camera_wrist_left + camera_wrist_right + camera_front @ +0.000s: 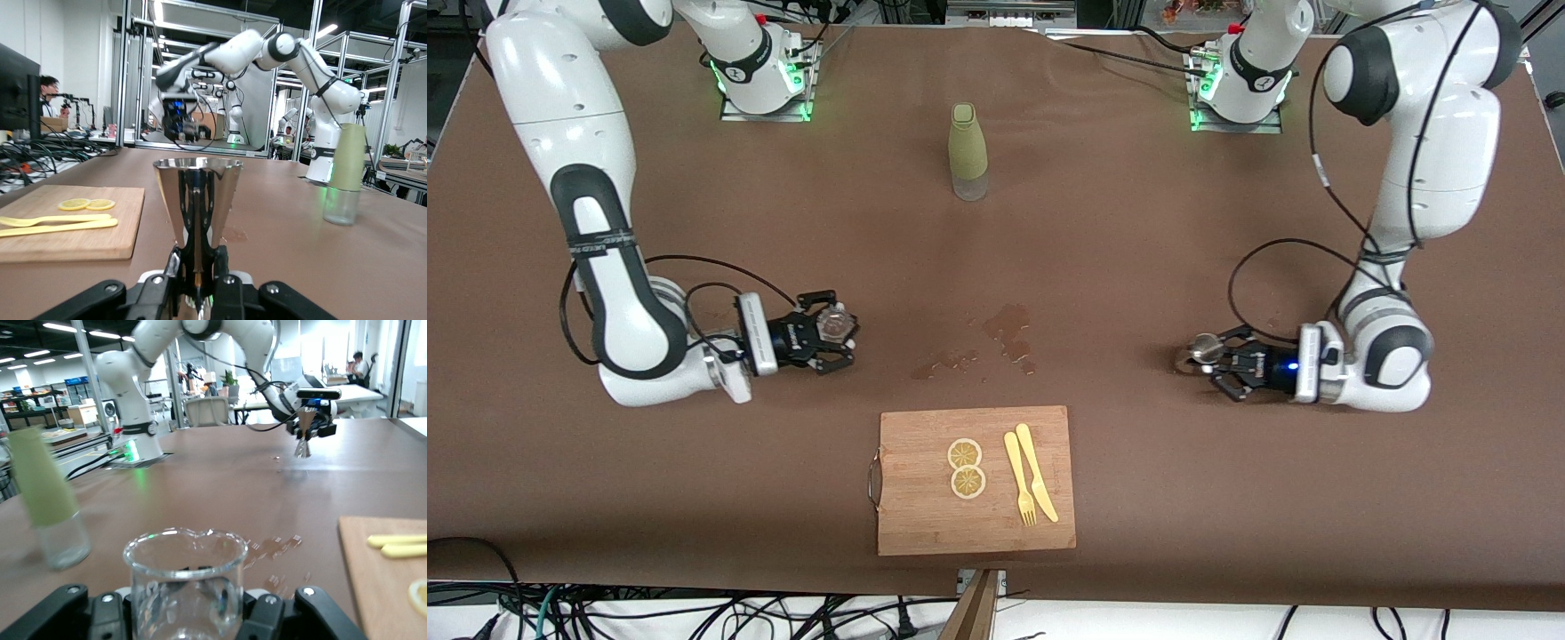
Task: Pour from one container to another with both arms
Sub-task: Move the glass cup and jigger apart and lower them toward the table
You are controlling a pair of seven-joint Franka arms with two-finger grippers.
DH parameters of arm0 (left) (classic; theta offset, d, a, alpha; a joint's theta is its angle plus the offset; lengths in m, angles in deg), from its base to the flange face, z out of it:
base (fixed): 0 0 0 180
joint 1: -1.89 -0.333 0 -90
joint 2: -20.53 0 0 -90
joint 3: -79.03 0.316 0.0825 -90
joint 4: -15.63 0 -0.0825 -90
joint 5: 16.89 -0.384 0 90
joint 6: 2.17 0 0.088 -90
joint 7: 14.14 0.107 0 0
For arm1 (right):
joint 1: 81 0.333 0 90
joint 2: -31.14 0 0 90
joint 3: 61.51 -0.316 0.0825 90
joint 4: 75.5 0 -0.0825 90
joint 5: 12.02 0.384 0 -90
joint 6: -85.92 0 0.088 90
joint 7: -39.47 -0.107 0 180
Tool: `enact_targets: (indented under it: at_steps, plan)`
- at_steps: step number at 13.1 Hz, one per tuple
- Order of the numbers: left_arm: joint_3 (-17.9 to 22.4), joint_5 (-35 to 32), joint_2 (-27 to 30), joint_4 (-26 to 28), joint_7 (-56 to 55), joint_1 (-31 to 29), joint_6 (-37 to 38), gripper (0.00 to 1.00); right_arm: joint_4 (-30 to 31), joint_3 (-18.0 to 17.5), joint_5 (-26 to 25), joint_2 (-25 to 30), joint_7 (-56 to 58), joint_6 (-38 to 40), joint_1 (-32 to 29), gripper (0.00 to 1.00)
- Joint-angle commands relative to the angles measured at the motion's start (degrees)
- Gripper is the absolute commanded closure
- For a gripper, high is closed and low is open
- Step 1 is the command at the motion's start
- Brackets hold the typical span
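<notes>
A conical shiny metal cup [1204, 348] is clamped upright by the left gripper [1221, 360], low over the brown table [1227, 204] toward the left arm's end. A clear glass beaker [834, 323] is gripped by the right gripper [829, 338] toward the right arm's end. Between them, a wet spill [1009, 333] is seen, with a bamboo cutting board [925, 507] nearer the front camera and a pale green bottle [967, 151] farther away.

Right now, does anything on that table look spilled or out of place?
Yes. A wet patch darkens the brown table between the two grippers, farther from the front camera than the cutting board: it looks like spilled liquid. The left gripper holds a metal cup, the right gripper a glass beaker.
</notes>
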Motion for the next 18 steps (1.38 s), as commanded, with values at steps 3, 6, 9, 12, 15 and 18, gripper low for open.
enact_targets:
  at_steps: [3,6,9,12,15,18]
  plan:
    - [0.2,-6.8,0.0,1.0,8.1,-8.7,4.9,1.0,8.5,9.0,0.4,0.1,12.6,5.4,-4.8,1.0]
    - [0.3,-13.1,-0.8,1.1,13.3,-13.0,7.8,1.0,9.3,15.5,0.3,-2.8,17.7,5.1,-6.1,1.0]
    - [0.3,-18.5,-0.9,2.3,18.3,-16.0,9.5,1.0,9.3,17.5,0.5,-3.1,18.6,3.2,-6.2,0.97]
    - [1.1,-22.1,-0.9,2.3,23.6,-17.1,10.0,1.0,9.2,17.1,3.5,-5.4,20.4,1.3,-5.8,0.97]
    - [1.5,-23.6,-1.5,2.3,27.1,-17.5,10.0,1.0,8.8,17.0,3.8,-7.2,21.2,2.0,-5.8,0.77]
    - [1.8,-23.7,-2.9,2.3,28.1,-17.6,9.8,1.0,9.0,17.6,2.7,-6.8,21.5,2.2,-6.8,0.0]
